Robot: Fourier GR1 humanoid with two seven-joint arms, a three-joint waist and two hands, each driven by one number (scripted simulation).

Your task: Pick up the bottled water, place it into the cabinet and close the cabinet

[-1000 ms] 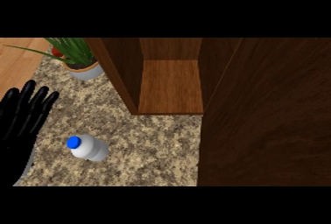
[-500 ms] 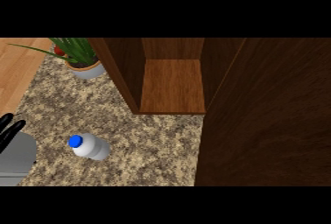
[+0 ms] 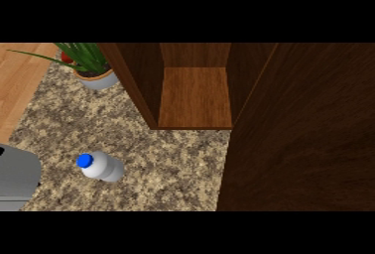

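- Head view shows no fingers at all: neither hand is in sight, so I cannot tell how open they are or whether they hold anything.
- Only a grey forearm (image 3: 16, 178) enters at the lower left edge, left of the bottle and just apart from it.
- Bottle (image 3: 100, 167), white with a blue cap, stands on the counter (image 3: 164, 163), untouched and ungrasped.
- Cabinet (image 3: 195, 96) lies beyond the bottle and to its right; its wooden shelf is bare and nothing has been put inside.
- Door (image 3: 300, 134), a dark brown panel, stands swung out to the right of the bottle, well apart from it, so the cabinet is open.
- Plant (image 3: 92, 64) in a pale pot sits on the counter beyond the bottle, near the cabinet's left wall.
- Judged from this, no step is done: the pick-up, the placing on the shelf and the closing of the door are all left.
- Next move calls for a hand to come to the bottle; the forearm nearest it suggests the left.
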